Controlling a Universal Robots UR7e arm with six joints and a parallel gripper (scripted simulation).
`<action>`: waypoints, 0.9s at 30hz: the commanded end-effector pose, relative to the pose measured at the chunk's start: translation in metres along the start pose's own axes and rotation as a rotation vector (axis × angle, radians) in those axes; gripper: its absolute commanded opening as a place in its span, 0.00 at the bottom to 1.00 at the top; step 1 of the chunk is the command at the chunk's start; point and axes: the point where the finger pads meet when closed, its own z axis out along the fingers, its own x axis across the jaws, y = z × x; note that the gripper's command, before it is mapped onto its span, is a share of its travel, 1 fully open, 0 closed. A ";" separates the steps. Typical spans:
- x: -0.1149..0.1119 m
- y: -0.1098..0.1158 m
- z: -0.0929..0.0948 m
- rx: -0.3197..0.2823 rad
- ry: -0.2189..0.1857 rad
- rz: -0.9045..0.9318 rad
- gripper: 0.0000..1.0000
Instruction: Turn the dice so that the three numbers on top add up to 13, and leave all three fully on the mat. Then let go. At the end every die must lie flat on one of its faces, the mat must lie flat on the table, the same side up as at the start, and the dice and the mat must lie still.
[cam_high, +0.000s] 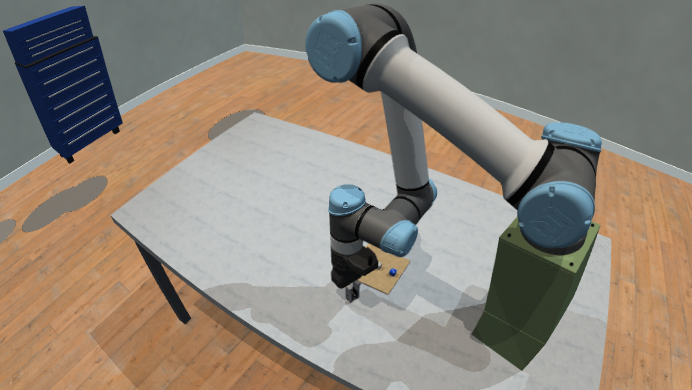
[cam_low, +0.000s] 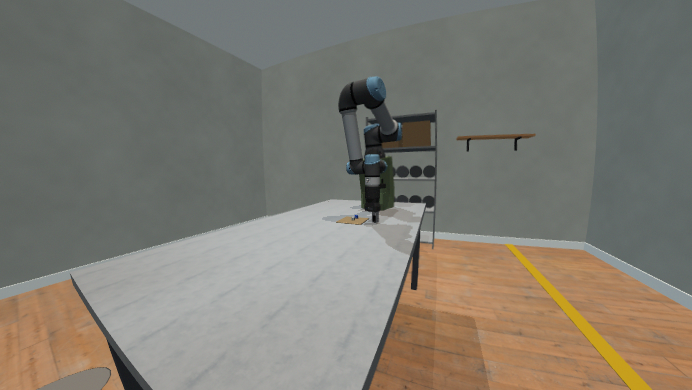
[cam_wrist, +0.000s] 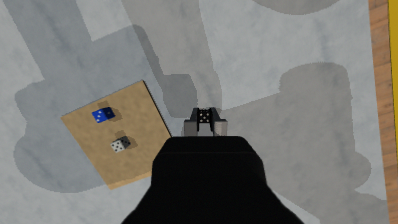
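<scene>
A black die (cam_wrist: 204, 115) with several white pips on top is between the fingertips of my gripper (cam_wrist: 204, 114) (cam_high: 353, 292) (cam_low: 375, 218), which is shut on it. Both are low, off the mat and beside its edge; whether the die touches the table cannot be told. The tan mat (cam_wrist: 145, 115) (cam_high: 387, 287) (cam_low: 344, 221) lies flat to the left in the wrist view, its lower right part hidden by the gripper body. A blue die (cam_wrist: 101, 115) (cam_high: 393, 272) and a white die (cam_wrist: 119, 145) (cam_high: 379, 266) rest on it, apart. Their pips are too small to count surely.
The pale table (cam_high: 225, 200) (cam_low: 250, 280) (cam_wrist: 250, 50) carries the mat. The green robot pedestal (cam_high: 530, 300) stands at the right in the top view. The table's edge runs down the right side of the wrist view. Arm shadows cross the table.
</scene>
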 end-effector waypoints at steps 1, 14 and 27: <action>0.000 0.001 -0.005 -0.001 0.001 0.000 0.34; 0.000 0.000 -0.059 -0.001 0.001 0.000 0.34; 0.000 0.000 -0.095 -0.001 0.001 0.000 0.34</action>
